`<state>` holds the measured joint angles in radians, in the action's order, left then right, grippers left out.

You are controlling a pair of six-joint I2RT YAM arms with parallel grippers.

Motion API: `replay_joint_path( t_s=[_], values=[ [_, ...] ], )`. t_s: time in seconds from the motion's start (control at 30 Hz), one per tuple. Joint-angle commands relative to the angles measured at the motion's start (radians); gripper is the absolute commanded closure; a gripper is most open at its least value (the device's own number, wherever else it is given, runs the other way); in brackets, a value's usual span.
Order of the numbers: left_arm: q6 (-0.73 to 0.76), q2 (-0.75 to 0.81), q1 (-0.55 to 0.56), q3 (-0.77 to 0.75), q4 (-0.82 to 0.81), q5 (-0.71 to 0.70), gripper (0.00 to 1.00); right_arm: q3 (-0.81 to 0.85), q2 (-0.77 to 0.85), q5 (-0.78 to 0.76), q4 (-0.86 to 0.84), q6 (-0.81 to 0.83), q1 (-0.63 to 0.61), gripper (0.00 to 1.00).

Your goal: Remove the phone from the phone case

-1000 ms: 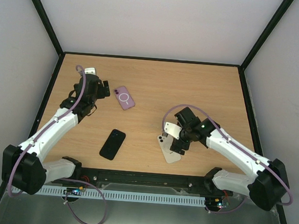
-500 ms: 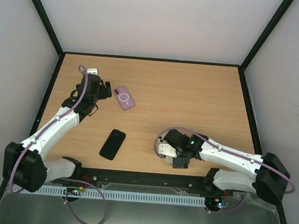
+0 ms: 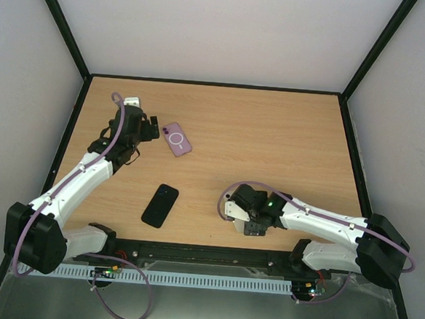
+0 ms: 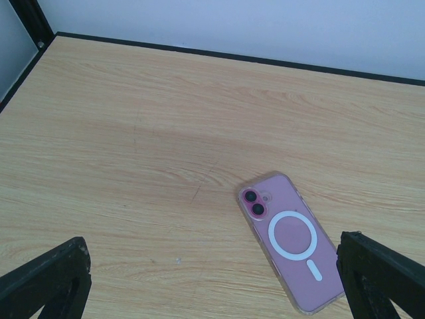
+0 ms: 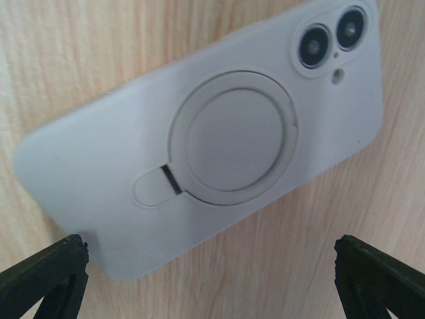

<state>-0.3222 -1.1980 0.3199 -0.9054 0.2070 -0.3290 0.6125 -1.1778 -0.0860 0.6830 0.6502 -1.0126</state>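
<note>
A white phone in a white case with a ring stand [image 5: 199, 146] lies back up on the wooden table. My right gripper [image 5: 212, 286] hovers close over it, open and holding nothing, its fingertips [image 5: 46, 279] at the frame's bottom corners. In the top view the right gripper [image 3: 249, 220] covers most of that phone [image 3: 230, 209]. A pink phone in a clear case [image 4: 292, 239] lies back up at the far left [image 3: 177, 139]. My left gripper [image 4: 212, 292] is open and empty just left of it [image 3: 150, 126].
A black phone [image 3: 160, 205] lies on the table near the front, left of centre. The table's black rim [image 3: 218, 85] and the white walls close it in on three sides.
My right arm has swung toward the near edge and dropped low over the white phone, now covering most of it. The left arm has barely moved.
</note>
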Motion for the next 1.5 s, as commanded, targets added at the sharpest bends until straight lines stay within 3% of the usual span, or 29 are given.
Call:
replay_joint_path(
  t_s=[0.0,0.53,0.7,0.9,1.03,1.13,1.23,1.47],
  values=[
    [0.003,0.023,-0.005,0.002,-0.02,0.003,0.0,0.024,0.013,0.094,0.079,0.037,-0.007,0.02],
    [0.005,0.028,-0.004,0.005,-0.021,0.002,0.0,-0.006,-0.039,-0.145,-0.122,0.035,-0.007,0.03],
    [0.003,0.032,-0.005,0.005,-0.021,0.01,0.0,0.004,-0.015,-0.288,-0.265,0.016,0.03,0.02],
    [0.002,0.038,-0.004,0.003,-0.021,0.023,0.0,0.125,-0.14,-0.174,-0.363,-0.041,0.295,0.02],
    [0.0,0.054,-0.005,0.008,-0.02,0.021,0.0,0.25,-0.221,-0.083,-0.27,-0.151,0.351,0.02],
    [-0.001,0.072,-0.005,0.017,-0.023,0.016,0.0,0.343,-0.224,0.077,-0.141,-0.214,0.351,0.02],
    [-0.003,0.082,-0.005,0.017,-0.025,0.009,0.0,0.357,-0.186,0.274,-0.037,-0.158,0.334,0.02],
    [-0.003,0.073,-0.005,0.014,-0.024,0.018,0.0,0.2,-0.114,0.132,-0.03,-0.108,0.1,0.03]
  ],
)
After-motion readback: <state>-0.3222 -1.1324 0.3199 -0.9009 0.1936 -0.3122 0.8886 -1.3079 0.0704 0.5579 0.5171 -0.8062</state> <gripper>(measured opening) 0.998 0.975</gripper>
